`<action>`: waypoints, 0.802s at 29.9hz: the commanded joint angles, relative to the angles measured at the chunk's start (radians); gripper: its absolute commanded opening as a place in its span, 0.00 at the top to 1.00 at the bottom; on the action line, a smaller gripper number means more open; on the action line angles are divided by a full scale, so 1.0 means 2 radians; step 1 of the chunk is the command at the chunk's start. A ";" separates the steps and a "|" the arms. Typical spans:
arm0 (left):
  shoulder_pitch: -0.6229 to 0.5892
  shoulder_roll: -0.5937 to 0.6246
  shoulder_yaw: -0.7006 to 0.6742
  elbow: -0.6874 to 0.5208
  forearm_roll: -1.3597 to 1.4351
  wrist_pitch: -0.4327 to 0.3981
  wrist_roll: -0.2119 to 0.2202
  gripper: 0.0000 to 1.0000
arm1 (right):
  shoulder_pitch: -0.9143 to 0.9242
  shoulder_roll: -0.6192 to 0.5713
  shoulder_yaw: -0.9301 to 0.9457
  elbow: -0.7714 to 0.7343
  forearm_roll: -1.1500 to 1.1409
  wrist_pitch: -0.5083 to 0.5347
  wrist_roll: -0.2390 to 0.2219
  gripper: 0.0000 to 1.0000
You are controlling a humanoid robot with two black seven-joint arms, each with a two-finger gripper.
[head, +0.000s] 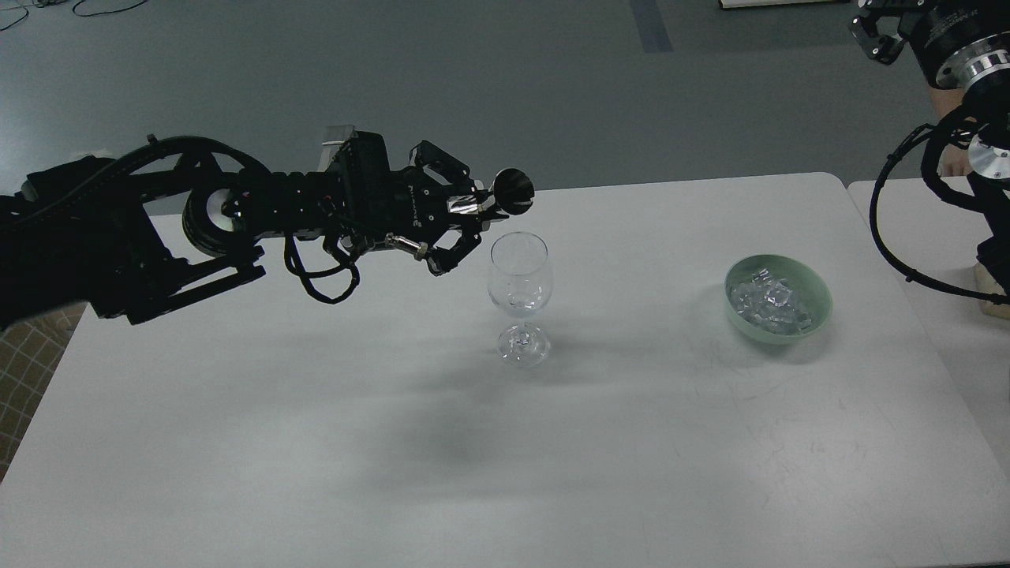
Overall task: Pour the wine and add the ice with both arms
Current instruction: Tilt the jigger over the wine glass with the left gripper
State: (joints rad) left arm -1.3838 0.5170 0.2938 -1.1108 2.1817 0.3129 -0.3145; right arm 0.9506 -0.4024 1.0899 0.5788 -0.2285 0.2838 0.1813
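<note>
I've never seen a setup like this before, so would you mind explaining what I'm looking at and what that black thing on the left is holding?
This is one picture taken from the robot's own head, looking forward and down at a white table. The black jointed shapes are its two arms. The left gripper holds a small metal cup, tipped sideways with its mouth just above a clear wine glass. The glass stands upright and looks empty. To the right sits a pale green bowl of ice. The right gripper is raised at the top right corner, holding nothing as far as I can see.
</note>
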 commanded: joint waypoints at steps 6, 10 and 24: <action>-0.011 0.000 0.001 0.000 0.000 0.001 0.000 0.87 | -0.001 0.000 0.000 0.001 0.000 0.000 0.001 0.00; -0.017 -0.001 0.001 0.000 0.000 0.000 -0.001 0.87 | -0.001 0.000 0.000 0.001 0.000 0.000 0.001 0.00; -0.034 -0.002 0.014 0.005 0.000 0.000 -0.001 0.87 | 0.000 0.000 0.001 0.002 0.000 0.000 0.001 0.00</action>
State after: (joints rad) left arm -1.4485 0.5125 0.3066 -1.1087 2.1817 0.3129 -0.3159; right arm 0.9506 -0.4005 1.0906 0.5830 -0.2285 0.2840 0.1826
